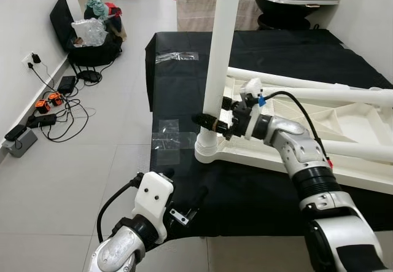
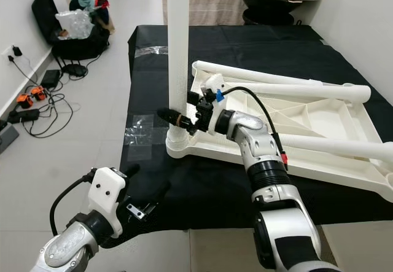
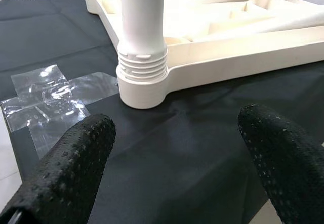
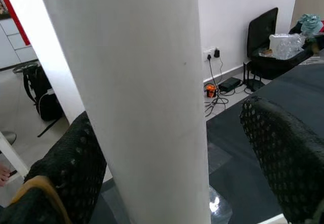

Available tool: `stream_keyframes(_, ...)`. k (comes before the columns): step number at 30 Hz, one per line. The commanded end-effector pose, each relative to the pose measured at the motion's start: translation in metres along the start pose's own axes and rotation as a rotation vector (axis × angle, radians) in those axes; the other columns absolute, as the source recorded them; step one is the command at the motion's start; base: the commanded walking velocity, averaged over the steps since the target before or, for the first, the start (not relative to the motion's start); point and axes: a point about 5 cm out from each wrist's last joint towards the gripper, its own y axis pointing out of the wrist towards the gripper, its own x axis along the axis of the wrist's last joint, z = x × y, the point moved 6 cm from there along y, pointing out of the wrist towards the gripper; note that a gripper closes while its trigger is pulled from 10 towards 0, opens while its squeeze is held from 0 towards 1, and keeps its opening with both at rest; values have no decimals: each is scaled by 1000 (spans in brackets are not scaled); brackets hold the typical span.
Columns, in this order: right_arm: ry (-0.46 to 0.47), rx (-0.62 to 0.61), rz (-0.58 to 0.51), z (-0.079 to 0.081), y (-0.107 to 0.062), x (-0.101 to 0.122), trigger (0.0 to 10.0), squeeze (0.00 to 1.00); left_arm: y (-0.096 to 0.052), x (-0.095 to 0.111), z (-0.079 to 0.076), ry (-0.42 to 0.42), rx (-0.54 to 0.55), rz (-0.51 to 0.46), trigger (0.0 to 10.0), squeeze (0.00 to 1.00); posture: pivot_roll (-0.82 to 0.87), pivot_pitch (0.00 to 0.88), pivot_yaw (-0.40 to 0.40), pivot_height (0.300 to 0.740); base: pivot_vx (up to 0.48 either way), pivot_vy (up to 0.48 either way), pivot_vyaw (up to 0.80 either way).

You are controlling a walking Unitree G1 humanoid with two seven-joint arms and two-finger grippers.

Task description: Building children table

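I have the upside-down white table top (image 1: pixel 344 134) lying on the black cloth (image 1: pixel 184 88), and one white leg (image 1: pixel 216 57) stands upright in its near corner socket (image 1: pixel 207 151); its long axis runs straight up from that socket. My right gripper (image 1: pixel 212 123) is at the leg just above the socket, reaching in from the table-top side with a finger on either side of the tube; from the wrist view I judge it spread around the leg, not clamped. My left gripper (image 1: pixel 184 205) hangs released near the cloth's front edge, well short of the socket. The right arm is clearly nearer, so any turning of the leg falls to it.
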Motion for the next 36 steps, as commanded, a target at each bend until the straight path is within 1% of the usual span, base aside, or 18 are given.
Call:
stream_keyframes(1,7,13,2,3,4,0,10000,0,0,2,0,10,2,-7,10000,0,94,70,-64,740,0,0,0)
stream_keyframes(6,8,52,5,9,4,-1,10000,0,0,1,-1,9,5,-6,10000,0,93,70,-65,740,0,0,0)
stream_keyframes(9,4,51,7,9,4,-1,10000,0,0,1,-1,9,5,-6,10000,0,90,71,-62,740,0,0,0)
stream_keyframes(12,-2,40,6,7,5,-1,10000,0,0,1,-1,9,3,-5,10000,0,92,70,-65,740,0,0,0)
stream_keyframes(14,-18,4,-13,3,7,2,10000,0,0,1,-1,10,3,-6,10000,0,91,70,-65,740,0,0,0)
stream_keyframes(22,-28,-21,-53,1,8,8,10000,0,0,1,0,10,5,-6,10000,0,93,71,-62,740,0,0,0)
stream_keyframes(28,-29,1,-51,5,6,7,10000,0,0,1,-1,9,4,-7,10000,0,91,69,-61,740,0,0,0)
stream_keyframes(30,-30,42,-50,11,5,5,10000,0,0,2,0,10,4,-8,10000,0,92,70,-61,740,0,0,0)
stream_keyframes(36,-49,65,-42,15,4,3,10000,0,0,1,0,11,6,-7,10000,0,94,69,-59,740,0,0,0)
